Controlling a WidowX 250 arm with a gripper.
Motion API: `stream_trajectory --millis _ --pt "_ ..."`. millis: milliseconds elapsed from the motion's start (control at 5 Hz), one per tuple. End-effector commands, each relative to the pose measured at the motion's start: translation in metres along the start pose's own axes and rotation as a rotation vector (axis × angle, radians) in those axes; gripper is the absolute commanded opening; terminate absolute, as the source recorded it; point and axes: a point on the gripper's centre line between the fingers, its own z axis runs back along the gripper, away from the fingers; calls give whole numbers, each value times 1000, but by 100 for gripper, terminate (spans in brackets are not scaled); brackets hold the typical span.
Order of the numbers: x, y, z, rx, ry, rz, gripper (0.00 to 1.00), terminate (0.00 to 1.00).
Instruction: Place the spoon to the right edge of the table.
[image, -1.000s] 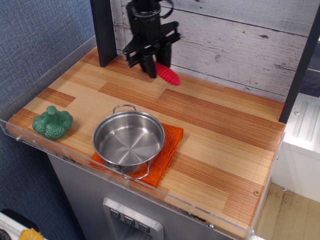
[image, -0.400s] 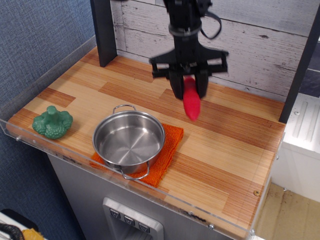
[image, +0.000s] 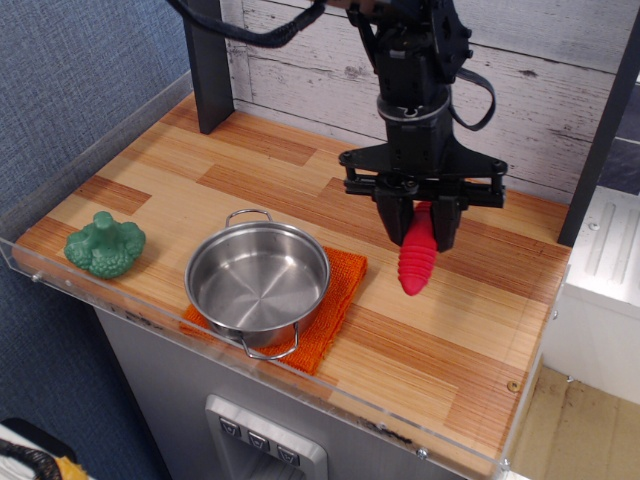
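The jaws were closed on the spoon (image: 417, 258), gripping it near the top of its ribbed red handle; the two dark fingers (image: 391, 217) flanked the handle on either side, and the gripper (image: 418, 228) pointed straight down from a black arm that entered from the top of the view; the spoon hung nearly vertical beneath it, the rounded red end lowest, and its red upper part ran up between the fingers. Whether the handle's tip touched the wood or hung just above it could not be told; a faint shadow lay beneath it. The spoon was over the right half of the table (image: 450, 320), toward the back, nearer the right edge than the left yet short of the clear acrylic rim (image: 300, 375) that ran along the front; it was well apart from the other things.

A steel pot (image: 257, 283) with two wire handles stood empty near the front, left of centre; it sat on an orange woven cloth (image: 338, 295), which showed at its right and front; a green lumpy toy (image: 105, 244) lay at the front left corner, apart from the pot. A dark post (image: 207, 62) rose at the back left against a whitewashed plank wall (image: 540, 90).
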Motion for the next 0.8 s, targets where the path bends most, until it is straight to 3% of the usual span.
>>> stream_trajectory --millis 0,200,600 --pt "-4 -11 -12 -13 -39 -68 0 0" --pt "-10 -16 -32 4 12 -126 0 0" --pt "-8 -19 -53 -6 -51 -138 0 0"
